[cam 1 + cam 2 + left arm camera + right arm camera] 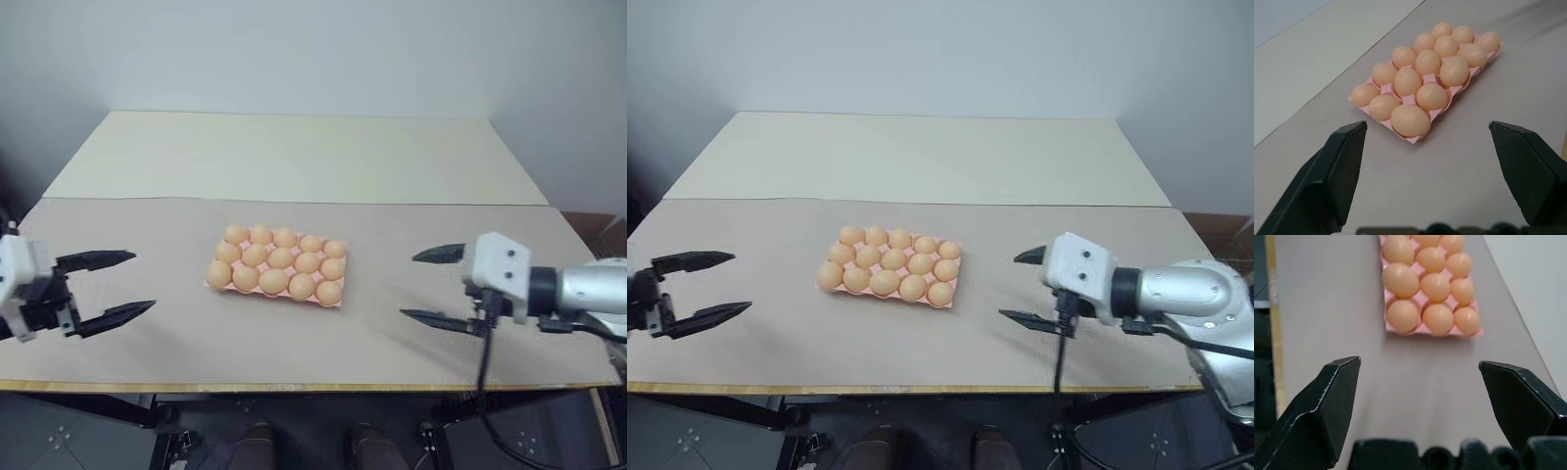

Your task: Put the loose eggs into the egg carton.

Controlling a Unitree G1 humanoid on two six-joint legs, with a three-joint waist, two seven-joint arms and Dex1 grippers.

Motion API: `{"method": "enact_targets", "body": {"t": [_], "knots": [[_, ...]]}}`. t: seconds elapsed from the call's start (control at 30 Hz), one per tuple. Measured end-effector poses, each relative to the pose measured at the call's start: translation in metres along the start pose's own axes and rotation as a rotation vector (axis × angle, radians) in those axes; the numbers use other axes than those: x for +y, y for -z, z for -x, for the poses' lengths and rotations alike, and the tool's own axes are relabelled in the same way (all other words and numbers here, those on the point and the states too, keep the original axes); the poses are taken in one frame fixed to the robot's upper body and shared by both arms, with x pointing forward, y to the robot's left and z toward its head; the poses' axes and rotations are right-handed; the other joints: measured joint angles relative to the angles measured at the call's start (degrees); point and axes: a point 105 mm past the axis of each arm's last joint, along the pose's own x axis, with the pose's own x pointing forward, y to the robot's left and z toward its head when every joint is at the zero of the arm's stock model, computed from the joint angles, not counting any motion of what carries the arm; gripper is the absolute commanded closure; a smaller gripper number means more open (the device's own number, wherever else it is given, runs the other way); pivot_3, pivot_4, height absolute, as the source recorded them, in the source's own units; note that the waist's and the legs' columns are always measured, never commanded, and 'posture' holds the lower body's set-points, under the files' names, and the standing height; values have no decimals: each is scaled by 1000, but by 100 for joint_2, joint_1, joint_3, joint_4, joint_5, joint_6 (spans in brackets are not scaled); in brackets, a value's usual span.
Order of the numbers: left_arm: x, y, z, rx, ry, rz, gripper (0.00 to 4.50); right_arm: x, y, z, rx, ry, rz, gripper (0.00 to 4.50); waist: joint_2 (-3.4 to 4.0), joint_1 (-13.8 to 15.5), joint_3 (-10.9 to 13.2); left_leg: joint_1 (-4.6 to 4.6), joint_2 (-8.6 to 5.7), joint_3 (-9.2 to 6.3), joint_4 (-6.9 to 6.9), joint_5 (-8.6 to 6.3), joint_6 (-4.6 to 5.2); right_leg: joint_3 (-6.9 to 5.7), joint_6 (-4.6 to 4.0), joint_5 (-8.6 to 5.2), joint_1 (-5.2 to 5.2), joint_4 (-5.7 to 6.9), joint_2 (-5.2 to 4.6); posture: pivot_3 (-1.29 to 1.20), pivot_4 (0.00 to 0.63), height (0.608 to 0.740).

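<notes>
The pink egg carton (217, 286) lies in the middle of the table, and several pale orange eggs (281, 258) fill its cups. I see no egg lying on the table outside it. My left gripper (129, 284) hovers well to the carton's left, open and empty. Well to the carton's right my right gripper (423, 286) is open and empty too, pointing toward the carton. The left wrist view shows the carton (1405, 99) ahead of the spread fingers (1339, 166). In the right wrist view its near end (1388, 325) lies beyond the parted fingers (1327, 406).
The table (294, 157) has a pale far half and a grey-brown near half. Its front edge (294, 387) runs just below both grippers. A black cable (482, 362) hangs from the right wrist.
</notes>
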Motion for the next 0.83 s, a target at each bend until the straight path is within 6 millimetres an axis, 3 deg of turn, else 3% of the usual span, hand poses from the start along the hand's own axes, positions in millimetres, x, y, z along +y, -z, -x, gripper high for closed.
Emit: {"method": "enact_targets", "body": {"t": [0.33, 0.6, 0.83], "knots": [[-28, -23, 40, 94, -48, 6, 160, -7, 7, 26, 3, -102, 9, 0, 2, -16, 1, 16, 11, 19, -3, 0, -1, 6, -4, -3, 6, -4, 4, 0, 150, 740], [-43, -29, 42, 115, -75, 18, 160, -19, 15, 27, 8, -126, 21, 0, 8, -6, 5, 15, 9, 25, -4, 0, -1, 10, -5, -4, 5, -14, 6, 0, 150, 740], [-46, -33, 42, 118, -96, 28, 160, -21, 20, 24, 19, -148, 35, 0, 9, -7, 5, 14, 7, 27, -6, -1, -1, 12, -5, -3, 4, -17, 7, 0, 150, 740]]}}
